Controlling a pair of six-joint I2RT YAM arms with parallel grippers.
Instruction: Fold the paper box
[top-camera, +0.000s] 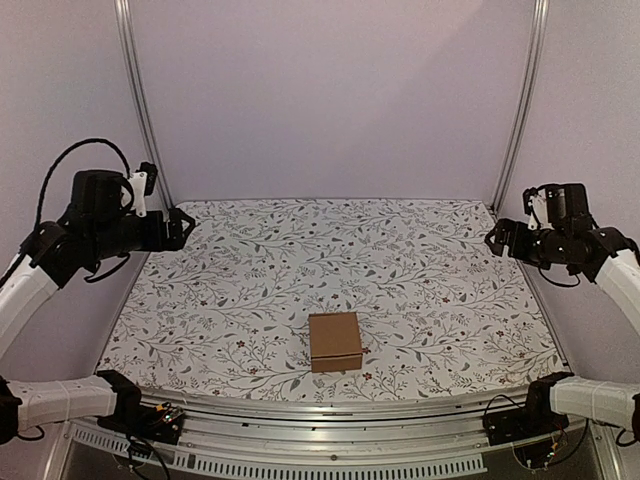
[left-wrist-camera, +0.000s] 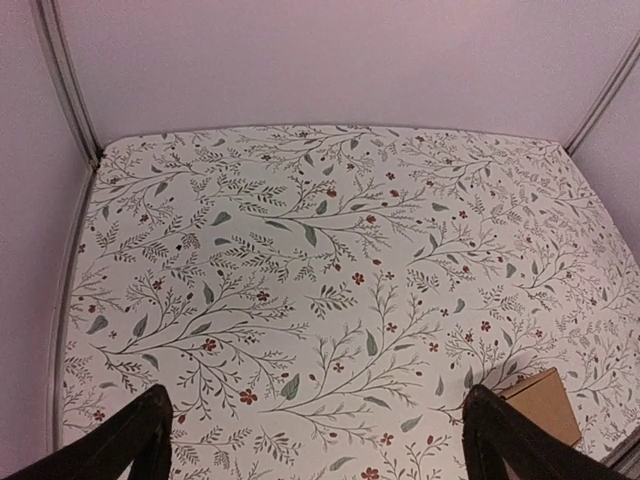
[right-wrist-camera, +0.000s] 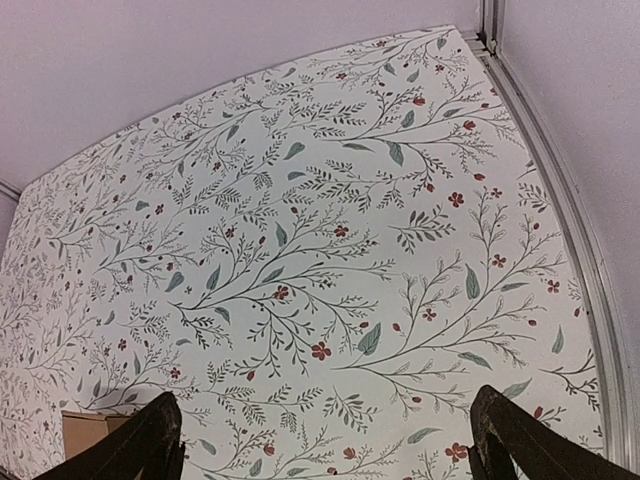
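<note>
One floral-patterned table (top-camera: 430, 260) fills the scene. Above its left edge hangs the left gripper (top-camera: 185, 226), jaws spread wide and empty. Above its right edge, the right gripper (top-camera: 493, 240) is likewise. The paper box (top-camera: 335, 341) sits near its front edge, about midway along.

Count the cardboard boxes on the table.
1. The paper box lies closed on the floral table, near its front edge and roughly centred. Nothing in view looks able to hide another.

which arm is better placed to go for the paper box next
Almost a tie: the paper box lies about midway between the left gripper and right gripper, both open and raised at the sides. Perhaps left: its wrist view shows more of the box.
</note>
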